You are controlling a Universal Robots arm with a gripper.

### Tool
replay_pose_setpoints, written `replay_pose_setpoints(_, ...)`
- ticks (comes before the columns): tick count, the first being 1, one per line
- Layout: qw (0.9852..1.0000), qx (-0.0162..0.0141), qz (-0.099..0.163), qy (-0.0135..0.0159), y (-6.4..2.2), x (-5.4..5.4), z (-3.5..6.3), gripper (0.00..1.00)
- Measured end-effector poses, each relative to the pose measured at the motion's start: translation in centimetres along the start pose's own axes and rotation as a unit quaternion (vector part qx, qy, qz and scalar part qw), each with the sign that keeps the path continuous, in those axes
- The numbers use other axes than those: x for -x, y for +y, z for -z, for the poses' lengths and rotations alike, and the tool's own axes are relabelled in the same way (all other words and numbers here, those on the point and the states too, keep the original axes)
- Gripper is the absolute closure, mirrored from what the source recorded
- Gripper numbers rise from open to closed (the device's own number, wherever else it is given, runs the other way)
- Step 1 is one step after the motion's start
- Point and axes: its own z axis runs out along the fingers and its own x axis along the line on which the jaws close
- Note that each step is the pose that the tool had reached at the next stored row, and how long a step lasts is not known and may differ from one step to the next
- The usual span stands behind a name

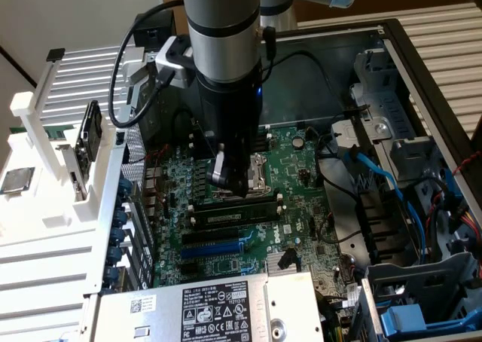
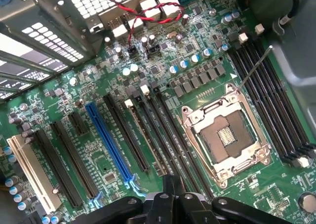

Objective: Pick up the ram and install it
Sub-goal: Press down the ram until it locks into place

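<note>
**Ram in its slot, closed gripper just above it**

We're looking down into the open computer case [image 1: 422, 71], lying on its side with the green motherboard [image 1: 301, 176] facing up. The arm [image 1: 222, 56] drops straight into the middle of it.

The empty processor socket [image 2: 227, 135] sits in the centre of the board. On its far side, the bank of black memory slots [image 2: 276, 95] has nothing in it.

The ram [image 1: 233, 215] is not in the gripper. It looks to be standing in the slot bank on the near side of the socket, a long stick with a pale label, lying across the exterior view. From the wrist it appears edge-on as a brownish line [image 2: 148, 135] between black slots, though that reading is less certain.

The gripper [image 1: 230, 178] has its fingers pressed together and holds nothing. Its tip [image 2: 170, 187] hangs just above the socket-side slots, close to the middle of the stick. Whether it touches the stick, I can't tell.

By my judgement, the pickup and placement are done. What I can't confirm is full seating, because the end latches are too small to show whether they are locked.
</note>
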Motion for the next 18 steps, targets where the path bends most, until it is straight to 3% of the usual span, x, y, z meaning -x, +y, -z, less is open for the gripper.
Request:
replay_pose_setpoints(8, 0.9982, -0.0032, -0.059, 0.0002, 0.00, 0.00, 0.00, 0.90)
replay_pose_setpoints(10, 0.9961, -0.0048, -0.089, 0.0002, 0.00, 0.00, 0.00, 0.90)
replay_pose_setpoints(14, 0.9930, -0.0064, -0.118, 0.0003, 0.00, 0.00, 0.00, 0.90)
replay_pose_setpoints(18, 0.9889, -0.0081, -0.148, 0.0004, 0.00, 0.00, 0.00, 0.90)
